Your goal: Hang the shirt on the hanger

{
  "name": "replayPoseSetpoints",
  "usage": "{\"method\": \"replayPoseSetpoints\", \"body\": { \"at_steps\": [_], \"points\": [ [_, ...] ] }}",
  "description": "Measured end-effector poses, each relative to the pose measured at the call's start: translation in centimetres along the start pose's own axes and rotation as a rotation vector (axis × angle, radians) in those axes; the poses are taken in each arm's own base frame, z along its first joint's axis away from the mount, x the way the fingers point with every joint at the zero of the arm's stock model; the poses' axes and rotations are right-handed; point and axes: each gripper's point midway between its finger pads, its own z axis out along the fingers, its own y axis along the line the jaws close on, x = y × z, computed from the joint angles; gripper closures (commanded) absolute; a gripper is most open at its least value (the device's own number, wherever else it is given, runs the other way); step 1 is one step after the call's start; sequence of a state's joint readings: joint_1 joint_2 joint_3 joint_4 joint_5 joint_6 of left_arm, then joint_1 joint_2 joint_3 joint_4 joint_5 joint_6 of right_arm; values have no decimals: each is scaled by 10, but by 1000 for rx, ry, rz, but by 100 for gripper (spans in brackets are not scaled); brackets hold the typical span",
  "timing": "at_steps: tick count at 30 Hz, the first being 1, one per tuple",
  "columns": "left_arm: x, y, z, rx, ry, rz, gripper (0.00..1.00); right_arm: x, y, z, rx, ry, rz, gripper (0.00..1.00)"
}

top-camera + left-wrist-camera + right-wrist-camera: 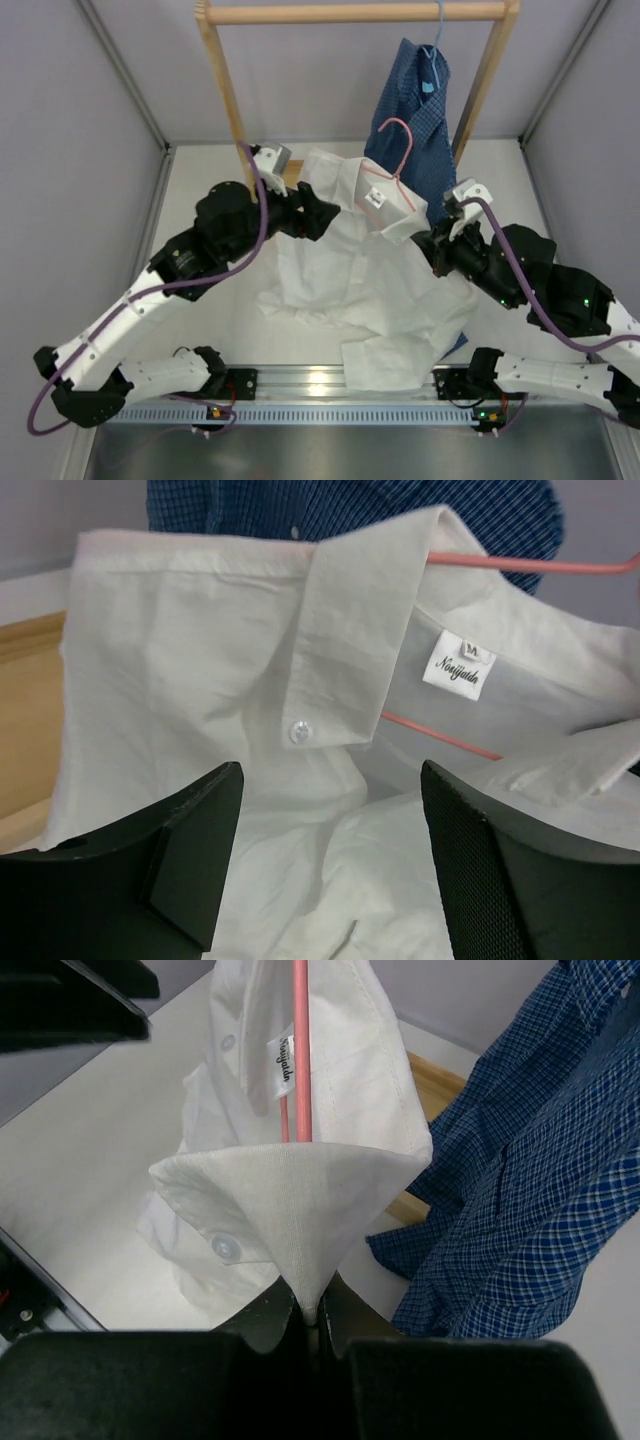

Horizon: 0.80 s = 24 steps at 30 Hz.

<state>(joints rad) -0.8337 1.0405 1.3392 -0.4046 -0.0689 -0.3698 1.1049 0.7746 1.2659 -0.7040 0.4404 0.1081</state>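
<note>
The shirt (180, 660) is thin matt cloth (creased), the hanger (301, 1050) smooth wire.

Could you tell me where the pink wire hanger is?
Top view, right of centre: the pink wire hanger sits in the white collared shirt, hook before the blue checked shirt.

Blue checked shirt (408, 105) hangs by light blue hanger (437, 38) from wooden rack (350, 12).

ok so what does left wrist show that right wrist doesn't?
Left wrist only: a clear view of the left gripper, jaws open, holding nothing. Right wrist only: the right gripper shut on a collar tip of the plain white collared shirt, and the table surface. Both: the left gripper's fingertips, that shirt, its small neck label, the thin pink wire hanger and the dark blue checked shirt.
</note>
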Motion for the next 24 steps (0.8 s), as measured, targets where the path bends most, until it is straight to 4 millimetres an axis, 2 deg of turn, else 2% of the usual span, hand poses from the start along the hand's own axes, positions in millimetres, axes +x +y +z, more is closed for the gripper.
{"method": "replayPoseSetpoints", "body": {
  "at_steps": [2, 5, 9, 14, 15, 16, 19, 20, 24],
  "points": [
    [19, 3, 15, -51, 44, 3, 26, 1, 2, 8, 14, 9, 11, 100],
    [34, 7, 28, -117, 68, 9, 27, 3, 5, 16, 23, 18, 28, 100],
    [42, 19, 39, -212, 68, 29, 34, 3, 10, 25, 25, 25, 48, 100],
    [53, 40, 50, -317, 67, 61, 35, 1, 18, 32, 5, 20, 70, 100],
    [56, 42, 51, -327, 69, 68, 40, 0, 20, 32, -2, 16, 74, 100],
    [57, 44, 52, -335, 70, 72, 53, -1, 22, 32, -10, 12, 80, 100],
    [53, 47, 56, -356, 48, 81, 82, -4, 27, 32, -32, -1, 97, 100],
    [52, 48, 57, -359, 43, 86, 100, -3, 28, 32, -38, -2, 101, 100],
    [51, 45, 59, -345, 38, 92, 100, 0, 28, 32, -40, -2, 105, 100]
  ]
}}
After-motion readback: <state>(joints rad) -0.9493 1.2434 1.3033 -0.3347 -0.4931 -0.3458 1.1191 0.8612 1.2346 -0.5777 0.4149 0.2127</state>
